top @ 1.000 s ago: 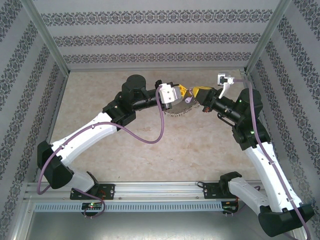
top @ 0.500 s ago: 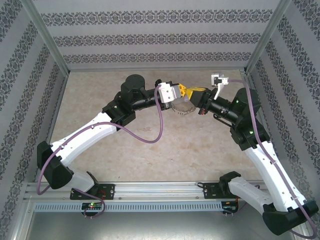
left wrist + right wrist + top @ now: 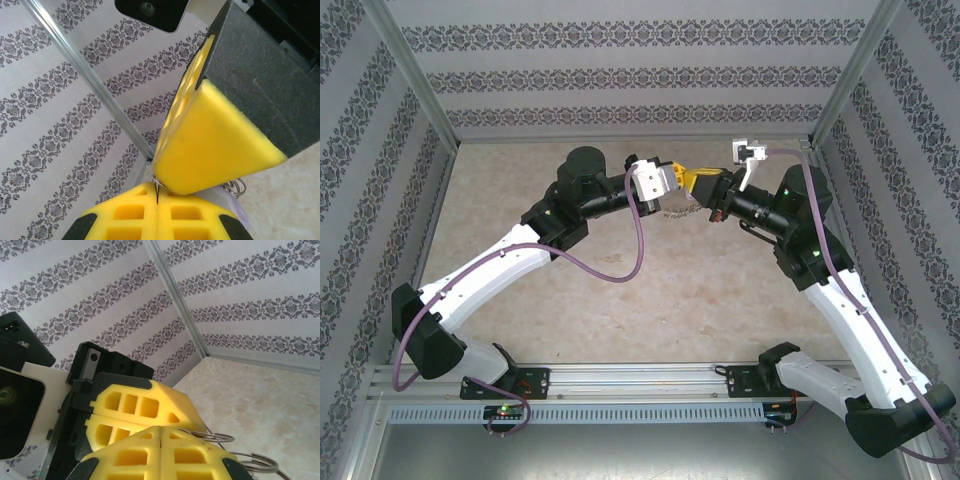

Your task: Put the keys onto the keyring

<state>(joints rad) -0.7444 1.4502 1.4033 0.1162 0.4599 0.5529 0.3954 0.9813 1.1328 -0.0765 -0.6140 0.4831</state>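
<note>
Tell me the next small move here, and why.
Probably hold the left gripper shut and ease the right gripper slightly back. Their yellow tips touch, a thin metal sliver sits pinched in the left seam, and the keyring loops crowd the contact, so the threading point is hard to judge.

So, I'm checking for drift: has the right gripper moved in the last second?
Yes. The right gripper has shifted left across the top view, further from the right corner post.
</note>
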